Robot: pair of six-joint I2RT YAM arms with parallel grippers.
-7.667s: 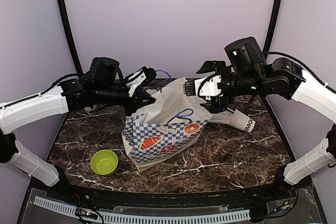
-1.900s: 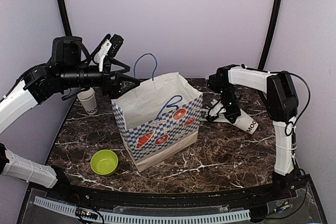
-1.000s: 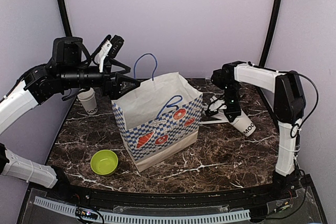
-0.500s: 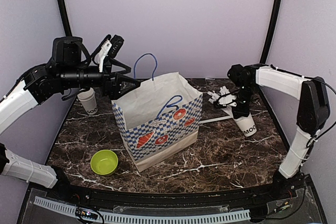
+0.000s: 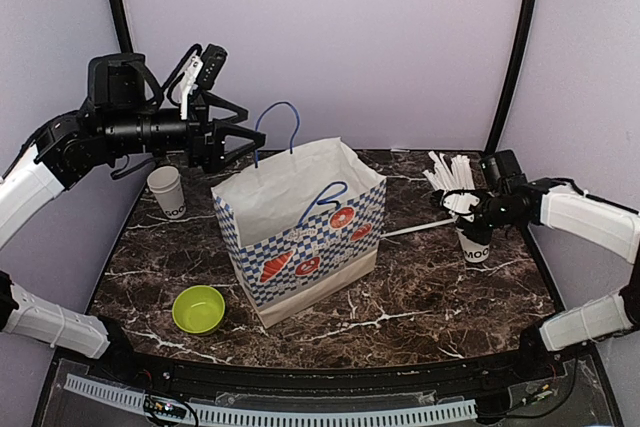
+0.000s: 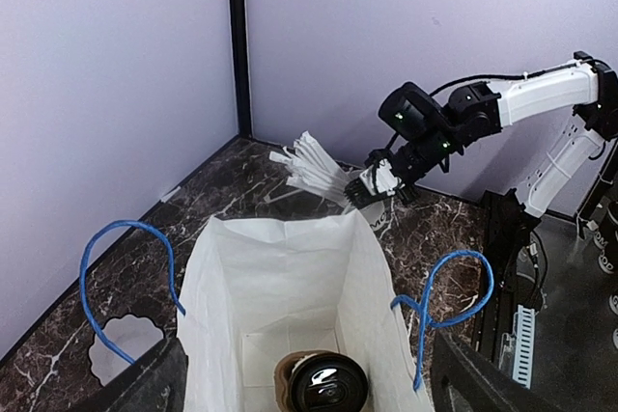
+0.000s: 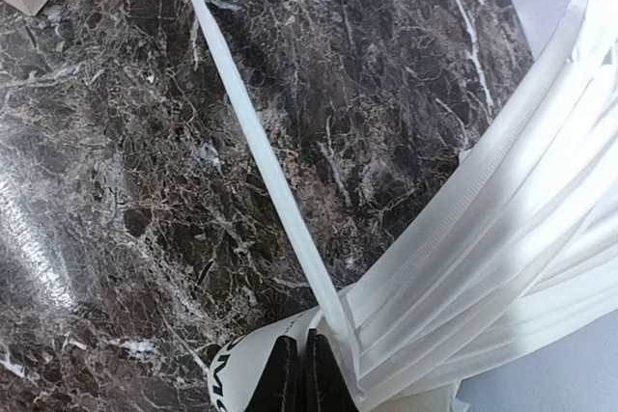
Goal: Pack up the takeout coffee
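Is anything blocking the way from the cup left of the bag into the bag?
Nothing visible. The cup stands apart from the bag, whose mouth is open; one lidded coffee already sits inside.

Blue-checked white bag (image 5: 300, 247), black-lidded coffee (image 6: 323, 383), lime-green bowl (image 5: 198, 308)

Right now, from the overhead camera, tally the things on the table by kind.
Paper bag: 1
Green bowl: 1
White cups: 2 (left cup, straw cup)
Loose straw: 1
Total: 5
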